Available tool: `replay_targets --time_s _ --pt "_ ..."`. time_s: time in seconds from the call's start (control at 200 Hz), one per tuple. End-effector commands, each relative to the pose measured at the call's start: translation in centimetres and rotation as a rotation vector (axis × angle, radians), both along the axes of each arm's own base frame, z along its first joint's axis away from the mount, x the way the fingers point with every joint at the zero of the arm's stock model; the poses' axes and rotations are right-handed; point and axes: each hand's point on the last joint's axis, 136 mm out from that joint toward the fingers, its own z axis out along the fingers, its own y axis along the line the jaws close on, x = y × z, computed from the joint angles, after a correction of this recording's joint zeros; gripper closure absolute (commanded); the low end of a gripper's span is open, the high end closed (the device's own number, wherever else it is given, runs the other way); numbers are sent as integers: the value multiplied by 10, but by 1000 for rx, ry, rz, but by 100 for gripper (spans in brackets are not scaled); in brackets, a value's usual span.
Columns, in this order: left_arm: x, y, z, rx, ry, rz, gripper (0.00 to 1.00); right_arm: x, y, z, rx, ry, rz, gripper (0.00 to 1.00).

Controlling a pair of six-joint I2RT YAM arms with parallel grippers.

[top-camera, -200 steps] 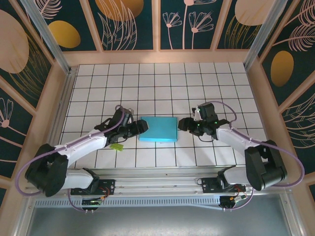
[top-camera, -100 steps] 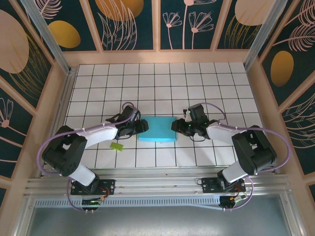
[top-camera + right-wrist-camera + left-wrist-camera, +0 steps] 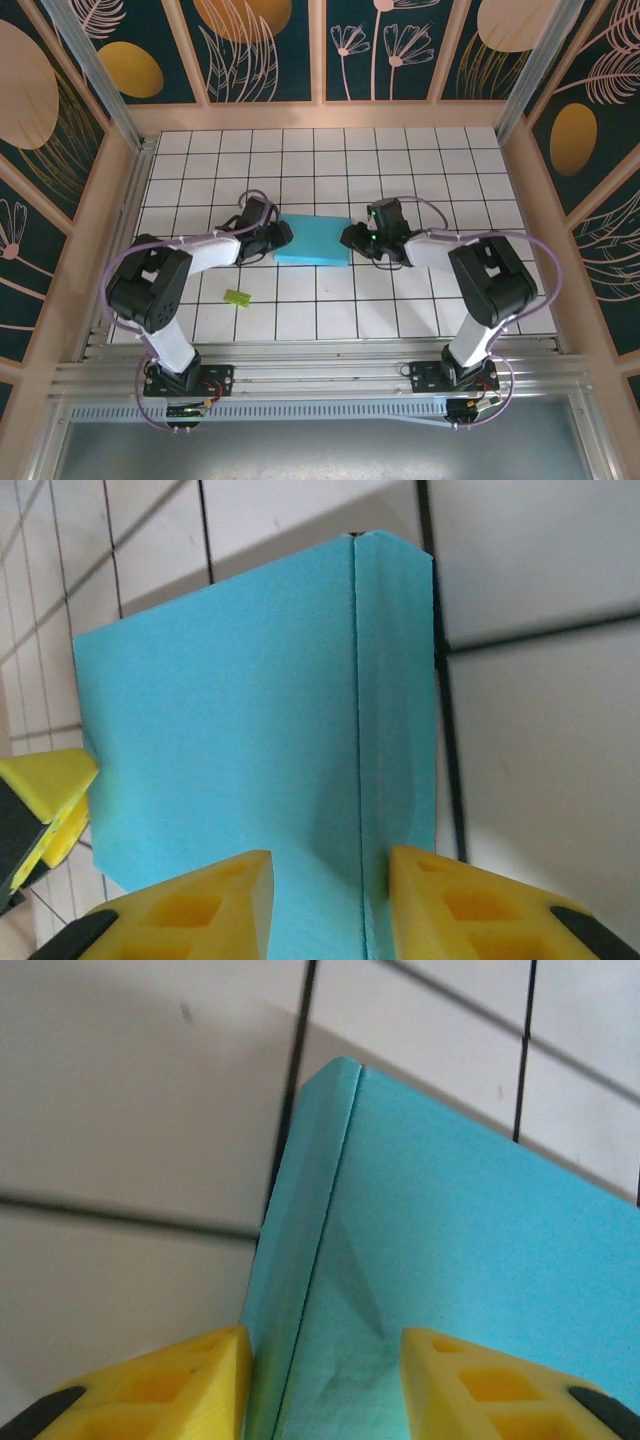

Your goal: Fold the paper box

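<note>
The paper box [image 3: 312, 242] is a folded turquoise rectangle in the middle of the tiled table. My left gripper [image 3: 278, 238] is at its left end and my right gripper [image 3: 350, 238] at its right end. In the left wrist view the yellow fingers [image 3: 180, 1380] straddle a folded edge of the box [image 3: 450, 1220], and the card between them is creased. In the right wrist view the fingers [image 3: 200, 900] straddle the seam near the edge of the box [image 3: 230, 710]. Both grippers look shut on the box. The left gripper's yellow fingertip [image 3: 45, 790] shows past the box's far end.
A tiny lime-green scrap [image 3: 237, 297] lies on the tiles in front of the left arm. Wooden walls and metal posts ring the white tiled table [image 3: 320, 160]. A metal rail [image 3: 320, 360] carries the arm bases along the near edge.
Both grippers and the box between them have moved about one tile away from the arm bases and slightly left. The arms have stretched further out. The green scrap stayed put.
</note>
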Motion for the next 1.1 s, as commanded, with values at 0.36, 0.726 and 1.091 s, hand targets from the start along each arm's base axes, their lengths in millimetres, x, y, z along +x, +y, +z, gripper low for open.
replay_targets --time_s 0.36,0.726,1.091 --pt "119 34 5 -53 -101 43 57 143 100 32 109 -210 0 64" --pt "196 77 0 -7 -169 75 50 217 131 24 110 -305 1 62" --pt "226 85 7 77 -199 22 39 217 121 8 110 -246 -25 54"
